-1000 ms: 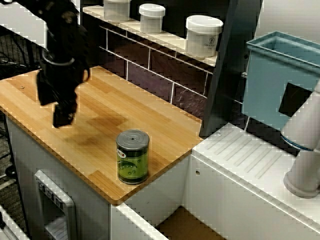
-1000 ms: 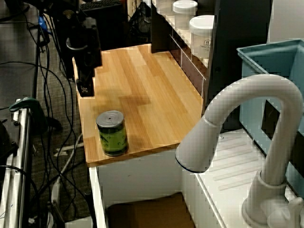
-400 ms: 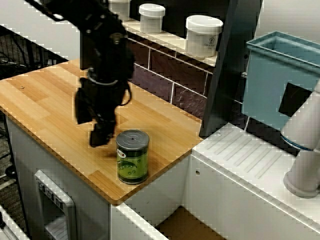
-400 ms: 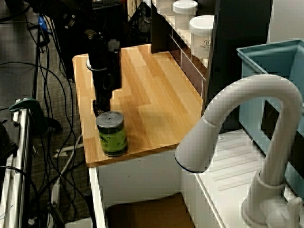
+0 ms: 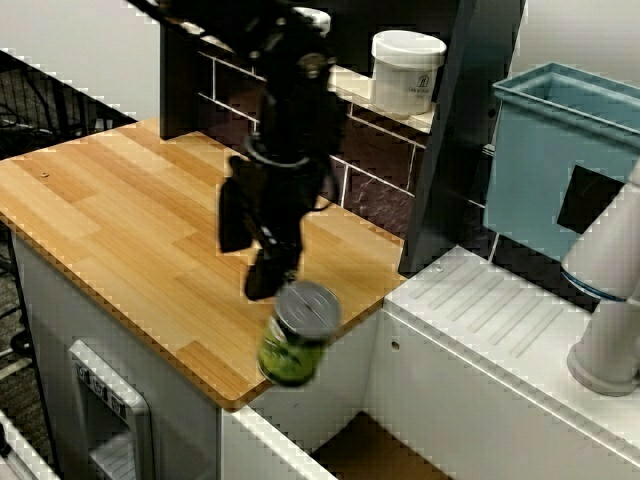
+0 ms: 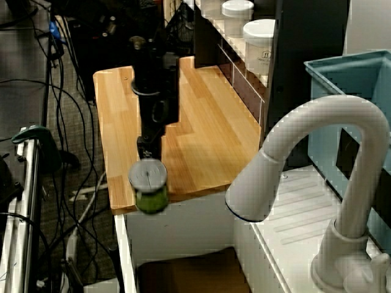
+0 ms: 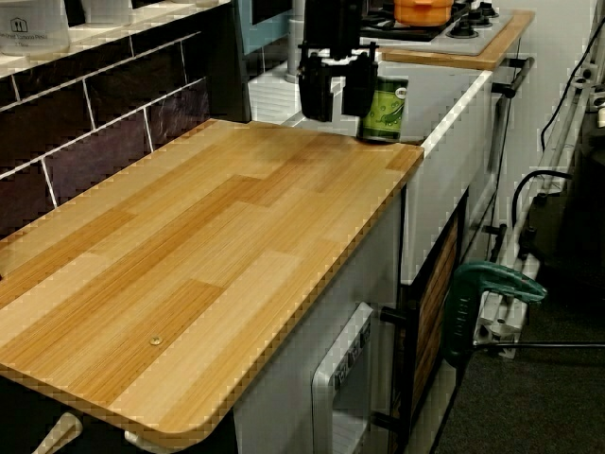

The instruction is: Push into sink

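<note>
Grippers: one [image 5: 262,272], black, hanging over the counter edge.
Green cans: one [image 5: 297,334], tilted, touching the pincer's tip on its sink side, just below it.
White lidded jars: two show in the side view, one [image 6: 263,38] and another [image 6: 237,14], on the shelf behind the pincer; the front view shows one fully.
Light-blue bins: one [image 5: 562,160], well apart from the pincer, past the dark post.
White faucets: one [image 6: 317,183], well beyond the pincer, across the sink.
Sinks: one [image 6: 183,268], below and beyond the pincer.
Wooden counters: one [image 7: 189,274], beneath the pincer.

Toy/mock kitchen in a lab: wooden countertop [image 5: 120,230], tiled backsplash [image 5: 330,140], white faucet [image 6: 317,183], stove [image 7: 444,19] probably; loose cables [image 6: 55,122] on floor.
</note>
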### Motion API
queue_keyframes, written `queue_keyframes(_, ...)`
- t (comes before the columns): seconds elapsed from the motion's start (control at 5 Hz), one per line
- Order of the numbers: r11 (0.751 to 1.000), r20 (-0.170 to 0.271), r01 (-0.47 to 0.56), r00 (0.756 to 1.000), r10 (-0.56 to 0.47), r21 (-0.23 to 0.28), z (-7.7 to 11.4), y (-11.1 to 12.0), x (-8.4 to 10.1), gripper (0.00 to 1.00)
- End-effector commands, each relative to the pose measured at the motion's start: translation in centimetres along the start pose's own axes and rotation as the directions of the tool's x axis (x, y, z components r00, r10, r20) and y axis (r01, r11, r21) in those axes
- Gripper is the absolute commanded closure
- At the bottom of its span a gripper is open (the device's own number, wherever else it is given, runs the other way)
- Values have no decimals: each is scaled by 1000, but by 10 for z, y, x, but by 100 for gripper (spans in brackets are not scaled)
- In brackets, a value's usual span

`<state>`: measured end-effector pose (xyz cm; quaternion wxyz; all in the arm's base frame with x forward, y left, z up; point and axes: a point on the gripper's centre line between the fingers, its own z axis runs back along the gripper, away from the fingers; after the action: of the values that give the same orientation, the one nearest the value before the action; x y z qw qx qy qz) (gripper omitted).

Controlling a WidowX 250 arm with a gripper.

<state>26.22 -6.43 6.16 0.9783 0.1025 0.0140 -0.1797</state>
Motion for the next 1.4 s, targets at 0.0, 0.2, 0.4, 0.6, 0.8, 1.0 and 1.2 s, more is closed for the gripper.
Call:
queue_keyframes(0.0,988,45,139,989,-142,70,28,-77,31,0)
queue_keyframes(0.2,982,30,167,985,-170,94,24,-96,38,0)
queue_keyframes(0.4,980,27,168,985,-172,103,22,-98,37,0)
queue_keyframes(0.6,981,22,164,986,-167,103,20,-94,33,0)
queue_keyframes(0.8,981,12,163,986,-165,102,14,-90,27,0)
queue_keyframes(1.0,981,12,163,986,-165,102,14,-90,27,0)
queue_keyframes(1.2,981,12,163,986,-165,102,14,-90,27,0)
